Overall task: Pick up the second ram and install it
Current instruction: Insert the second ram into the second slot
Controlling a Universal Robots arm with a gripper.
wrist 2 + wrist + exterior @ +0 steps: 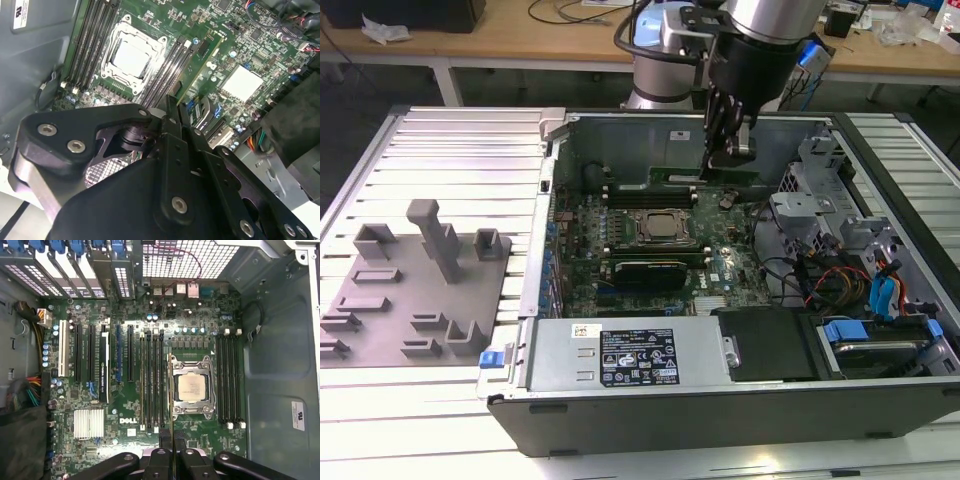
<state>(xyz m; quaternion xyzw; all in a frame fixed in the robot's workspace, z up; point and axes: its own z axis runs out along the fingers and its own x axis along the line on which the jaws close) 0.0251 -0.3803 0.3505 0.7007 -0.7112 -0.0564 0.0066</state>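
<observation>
Gripper (175, 107) clenched on the second ram (197, 67).
Ram held edge-on over the motherboard (125, 405), beside the processor socket (192, 387).

An open computer case (880, 190) is seen lying on a slatted metal table (450, 150) in the exterior view. Inside it, a green motherboard (720, 265) is laid flat, with a metal-framed processor socket (665, 228) at the frame's centre. A grey power supply box (620, 355) is set along the lower edge of the case, and coloured cables (850, 280) are bunched at the right. At the left of the frame, grey moulded holder blocks (420, 290) are placed on the table. A wooden workbench (520, 40) is visible along the top.
</observation>
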